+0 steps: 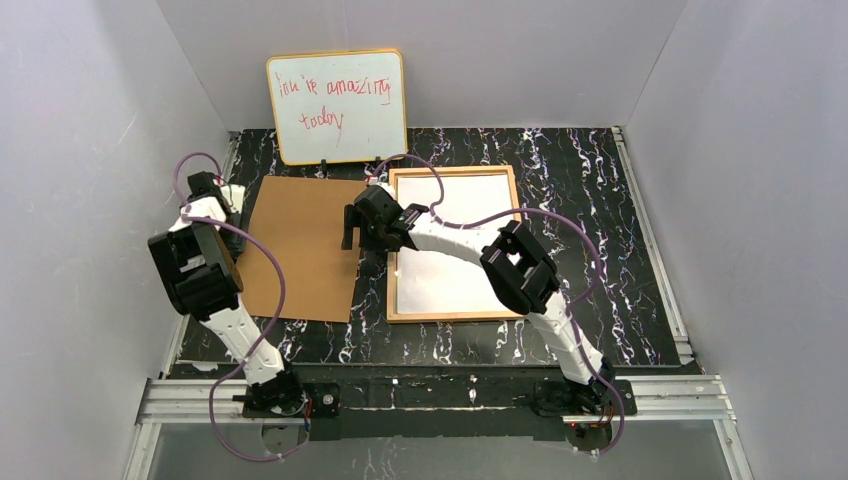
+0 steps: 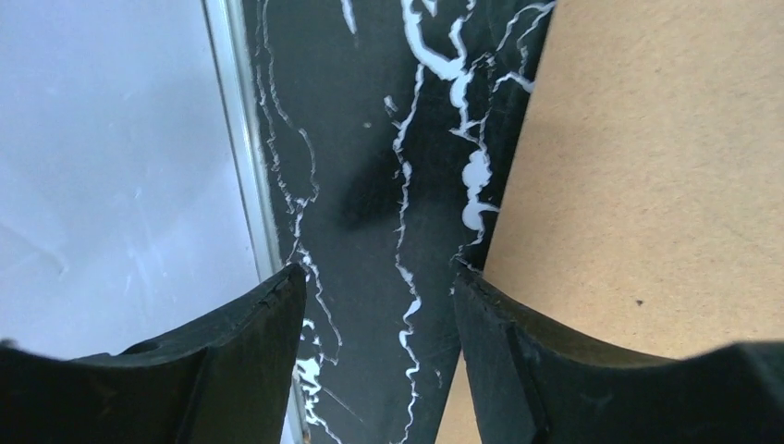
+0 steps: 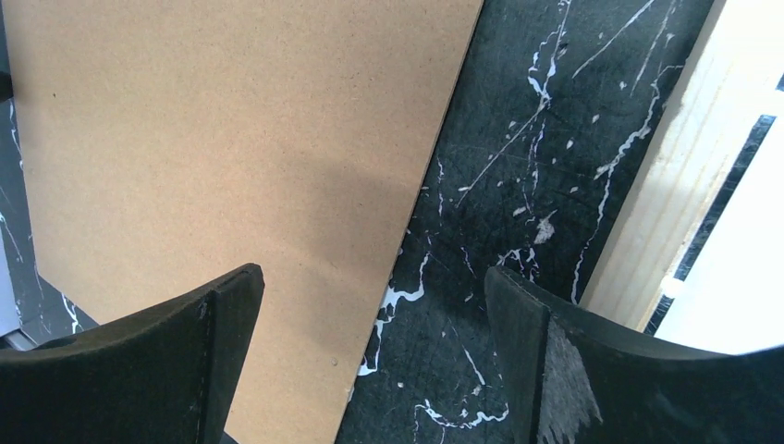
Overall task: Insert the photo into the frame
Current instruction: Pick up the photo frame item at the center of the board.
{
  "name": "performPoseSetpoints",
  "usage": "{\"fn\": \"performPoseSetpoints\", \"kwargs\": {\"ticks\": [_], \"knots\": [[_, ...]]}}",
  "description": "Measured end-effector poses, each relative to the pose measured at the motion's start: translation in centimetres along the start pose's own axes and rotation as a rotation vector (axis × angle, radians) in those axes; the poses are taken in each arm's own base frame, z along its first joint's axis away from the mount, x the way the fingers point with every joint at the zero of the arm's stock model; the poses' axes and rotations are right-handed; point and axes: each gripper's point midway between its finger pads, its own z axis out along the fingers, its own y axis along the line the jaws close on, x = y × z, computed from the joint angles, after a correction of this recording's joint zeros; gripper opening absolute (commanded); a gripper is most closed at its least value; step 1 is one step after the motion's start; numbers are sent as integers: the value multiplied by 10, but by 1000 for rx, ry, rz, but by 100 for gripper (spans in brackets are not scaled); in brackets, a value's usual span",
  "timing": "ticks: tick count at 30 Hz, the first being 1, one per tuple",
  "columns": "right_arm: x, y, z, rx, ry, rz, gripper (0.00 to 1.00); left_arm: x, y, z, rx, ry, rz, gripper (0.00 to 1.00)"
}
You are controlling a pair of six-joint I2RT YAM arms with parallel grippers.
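The golden-wood frame (image 1: 452,316) lies flat right of centre; its opening shows plain white, and no colour print of the photo is in view. Its brown fibreboard back (image 1: 300,250) lies apart on the table to the left. My left gripper (image 1: 232,205) is open and empty at the board's left edge (image 2: 647,185), its jaws over the black table (image 2: 374,277). My right gripper (image 1: 352,230) is open and empty, astride the board's right edge (image 3: 231,139), midway (image 3: 370,277). The frame's wooden rail (image 3: 666,185) lies just right of it.
A yellow-rimmed whiteboard (image 1: 338,105) with red handwriting leans on the back wall. The black marbled table (image 1: 600,200) is enclosed by white walls, with a metal rail (image 2: 245,166) along its left edge. Purple cables loop from both arms.
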Motion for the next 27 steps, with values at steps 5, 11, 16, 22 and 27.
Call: {"fn": "performPoseSetpoints", "kwargs": {"ticks": [5,11,16,22,27], "knots": [[-1,0,1,-1,-2,16,98,-5,-5,2,17,-24,0,59],[-3,14,9,-59,3,57,96,-7,-20,1,98,-26,20,59],[-7,19,11,-113,33,131,92,-7,-25,0,115,-17,71,59],[-13,16,9,-194,48,220,86,-6,-27,1,118,-15,116,59],[7,25,-17,-310,88,294,85,-5,-29,1,122,-16,156,59]]}}
